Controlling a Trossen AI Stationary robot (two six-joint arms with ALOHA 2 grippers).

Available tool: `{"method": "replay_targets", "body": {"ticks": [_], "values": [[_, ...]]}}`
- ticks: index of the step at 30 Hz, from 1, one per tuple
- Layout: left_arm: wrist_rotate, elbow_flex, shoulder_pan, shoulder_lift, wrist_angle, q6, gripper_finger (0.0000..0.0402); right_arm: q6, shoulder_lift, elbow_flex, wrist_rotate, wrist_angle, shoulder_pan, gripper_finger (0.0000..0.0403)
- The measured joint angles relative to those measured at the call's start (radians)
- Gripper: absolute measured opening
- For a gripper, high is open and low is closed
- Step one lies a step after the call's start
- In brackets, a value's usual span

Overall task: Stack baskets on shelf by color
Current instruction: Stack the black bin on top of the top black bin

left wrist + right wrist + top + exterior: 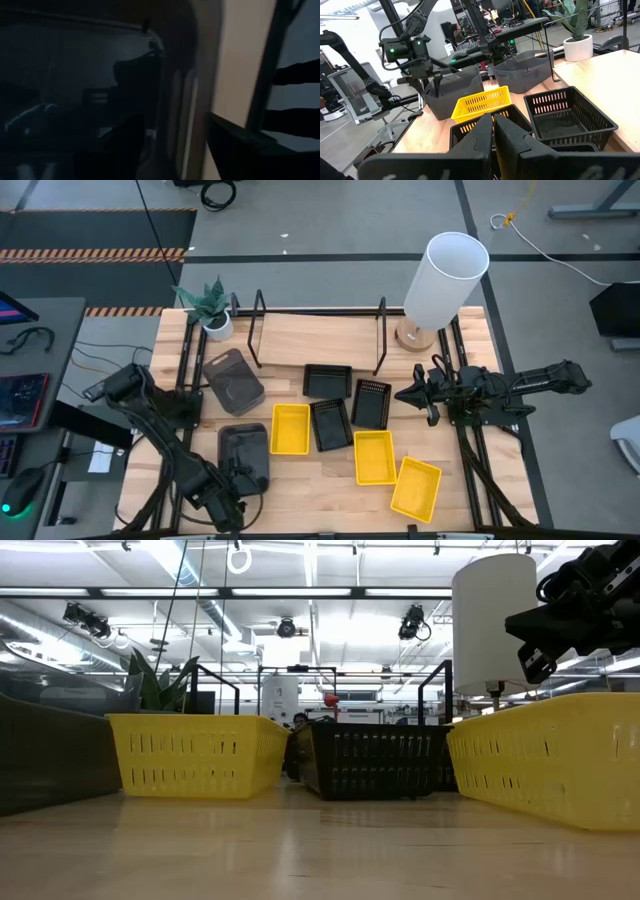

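- Eight baskets show in the high view, all on the slatted tabletop — none on the shelf, whose light board lies bare between its black end loops at the table's far edge.
- Three yellow ones: one left of centre, one nearer the front, and one tilted at the front right, just beside the second.
- Three black ones cluster in the middle: one just in front of the shelf, one to its right, one between the first two yellow baskets.
- Two dark grey baskets sit on the left side: one angled near the potted plant, the other toward the front.
- The left gripper is at the front grey basket's near edge; in the right wrist view its fingers point down over that basket's rim, but whether they grip it cannot be told.
- The right gripper hangs above the table just right of the black basket beside it, its fingers nearly together — a narrow gap, holding nothing.
- A white lamp stands at the shelf's right end.
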Motion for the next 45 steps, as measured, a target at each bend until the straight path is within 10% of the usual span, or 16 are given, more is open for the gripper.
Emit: {"method": "replay_targets", "body": {"ticks": [15,31,45], "values": [[0.035,0.000,0.011,0.014,0.006,-0.001,0.0015,0.000,0.000,0.000,0.000,0.000,0.000,0.0025],[0.103,0.165,0.084,-0.097,-0.234,-0.022,0.0006,0.000,0.000,0.000,0.000,0.000,0.000,0.0025],[-0.031,0.305,0.295,-0.285,-0.634,0.045,0.0006,0.000,0.000,0.000,0.000,0.000,0.000,0.0025]]}}
